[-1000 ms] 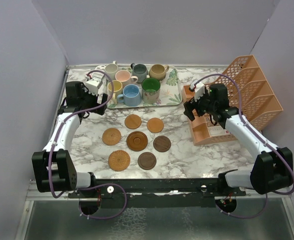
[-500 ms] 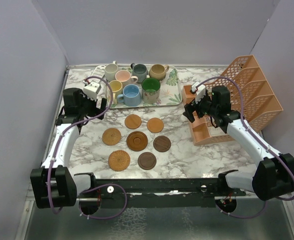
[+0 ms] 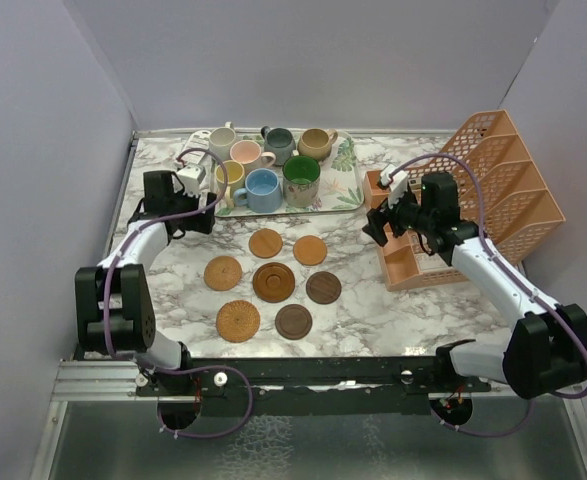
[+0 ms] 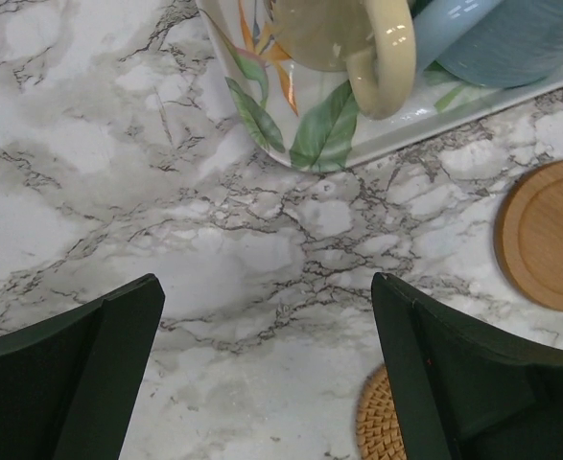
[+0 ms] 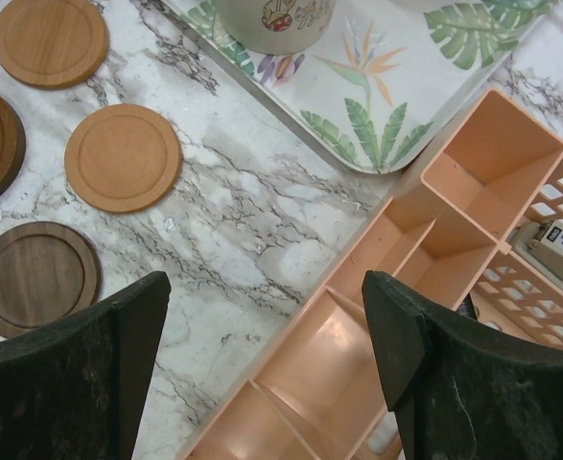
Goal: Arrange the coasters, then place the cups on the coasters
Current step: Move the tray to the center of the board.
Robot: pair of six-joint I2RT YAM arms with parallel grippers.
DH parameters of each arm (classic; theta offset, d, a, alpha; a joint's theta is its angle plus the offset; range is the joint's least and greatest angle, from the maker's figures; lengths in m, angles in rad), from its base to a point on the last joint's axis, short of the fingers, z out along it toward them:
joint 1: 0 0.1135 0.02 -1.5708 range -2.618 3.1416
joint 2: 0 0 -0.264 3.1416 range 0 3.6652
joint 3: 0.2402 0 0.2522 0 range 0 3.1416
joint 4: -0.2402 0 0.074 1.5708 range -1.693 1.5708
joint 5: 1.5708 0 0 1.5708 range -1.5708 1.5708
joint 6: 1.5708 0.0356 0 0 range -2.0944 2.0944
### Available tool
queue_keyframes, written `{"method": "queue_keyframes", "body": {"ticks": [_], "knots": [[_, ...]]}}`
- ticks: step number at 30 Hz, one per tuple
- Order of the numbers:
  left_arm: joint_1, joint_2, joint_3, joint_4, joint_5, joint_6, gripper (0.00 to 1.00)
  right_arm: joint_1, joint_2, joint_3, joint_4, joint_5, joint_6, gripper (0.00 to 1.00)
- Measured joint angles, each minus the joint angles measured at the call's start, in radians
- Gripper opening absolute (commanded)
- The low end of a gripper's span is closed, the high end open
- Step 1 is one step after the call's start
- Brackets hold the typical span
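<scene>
Marble counter, grey booth walls. Counted seven coasters clustered mid-counter; judged arranged, or nearly. Found all seven cups on leaf tray at back, none placed yet. Noted left hand open, empty, near tray corner; right hand open, empty, by orange rack.

Table: white marble pattern, grey-black veining.
Tray: white ground, green leaf print, orange flower accents.
Cups recorded: cream-white cup; pink-lined cup; grey-blue cup; tan cup; yellow cup; light blue cup; green-lined cup.
Coasters recorded: light tan coasters, plain wood; mid-brown coaster, ringed; dark brown coasters, grain visible; woven coaster, orange-tan.
File rack: orange mesh.
Organiser: peach.
Arms: white links, black joints.
Cables: purple.
</scene>
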Motion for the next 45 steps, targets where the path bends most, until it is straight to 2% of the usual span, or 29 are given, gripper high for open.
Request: {"method": "queue_keyframes", "body": {"ticks": [6, 10, 17, 24, 37, 45], "knots": [[0.0, 0.177, 0.135, 0.016, 0.005, -0.062, 0.79, 0.0, 0.116, 0.037, 0.0, -0.028, 0.001, 0.77], [0.0, 0.294, 0.224, 0.018, 0.005, -0.093, 0.67, 0.0, 0.177, 0.056, -0.001, -0.045, 0.0, 0.76], [0.0, 0.428, 0.322, 0.006, 0.005, -0.138, 0.47, 0.0, 0.181, 0.057, -0.007, -0.045, 0.0, 0.76], [-0.005, 0.444, 0.328, 0.008, 0.024, -0.138, 0.34, 0.0, 0.159, 0.056, -0.009, -0.045, -0.005, 0.76], [-0.011, 0.464, 0.35, 0.002, 0.06, -0.105, 0.01, 0.0, 0.128, 0.051, -0.009, -0.045, -0.023, 0.76], [-0.021, 0.447, 0.329, -0.001, 0.034, 0.006, 0.0, 0.0, 0.132, 0.051, -0.009, -0.044, -0.027, 0.76]]}}
